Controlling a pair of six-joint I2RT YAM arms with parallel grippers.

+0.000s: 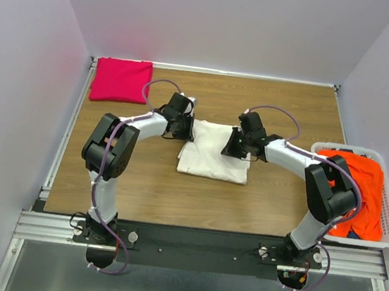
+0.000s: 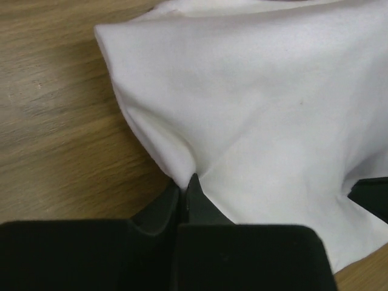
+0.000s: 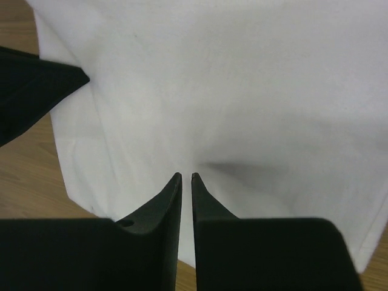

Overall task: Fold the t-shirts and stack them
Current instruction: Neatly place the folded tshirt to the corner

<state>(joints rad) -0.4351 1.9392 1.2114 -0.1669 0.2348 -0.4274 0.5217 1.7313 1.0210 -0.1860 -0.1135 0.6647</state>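
While pinching white shirt (image 2: pixel 260 109) in left hand (image 2: pixel 187 183), with right hand (image 3: pixel 187 177) narrow, grip unclear, lift far edge evenly, lay square on bench (image 1: pixel 173 203).

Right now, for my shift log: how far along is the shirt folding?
Done: pink shirt folded at the far-left corner. In hand: white shirt in the middle, left pincer pinching a fold, right pincer closed over it. Left: orange shirt in the basket, then stacking.
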